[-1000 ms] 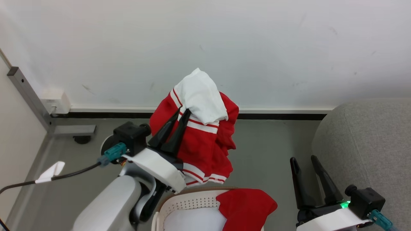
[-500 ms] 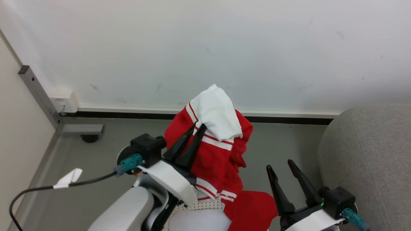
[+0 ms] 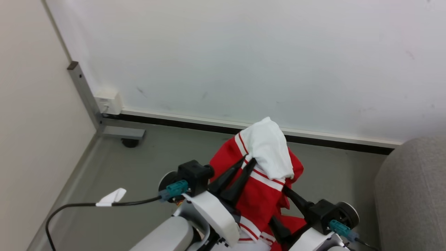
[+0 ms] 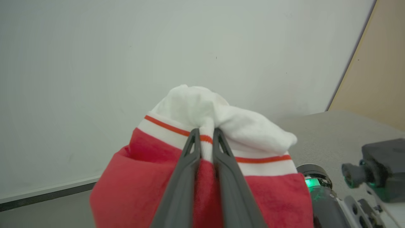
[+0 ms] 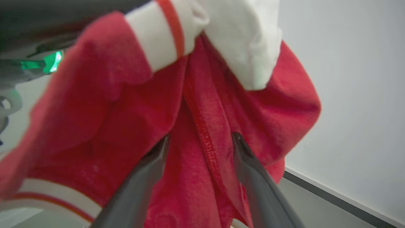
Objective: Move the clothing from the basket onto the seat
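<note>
The clothing (image 3: pixel 264 195) is a red garment with white stripes and a white panel, hanging above the grey floor. My left gripper (image 3: pixel 249 159) is shut on its striped upper edge, and the left wrist view shows the fold pinched between the fingers of that gripper (image 4: pixel 206 131), with red clothing (image 4: pixel 142 177) draped below. My right gripper (image 3: pixel 280 205) reaches in from the lower right, its fingertips tucked behind the cloth. In the right wrist view that gripper (image 5: pixel 201 136) is open, its jaws either side of a hanging seam of the clothing (image 5: pixel 126 110). The grey seat (image 3: pixel 414 195) is at the right edge. The basket is mostly out of view.
A pale wall with a dark baseboard (image 3: pixel 195 122) runs behind. A grey metal post with a white socket box (image 3: pixel 108 101) stands in the left corner beside a beige wall. A black cable with a white tag (image 3: pixel 111 197) trails from my left wrist. Grey floor (image 3: pixel 146 164) lies to the left.
The head camera has turned, shifting the whole picture and dropping the basket mostly out of view. My right gripper has come in to the hanging clothing. The left gripper has kept its hold.
</note>
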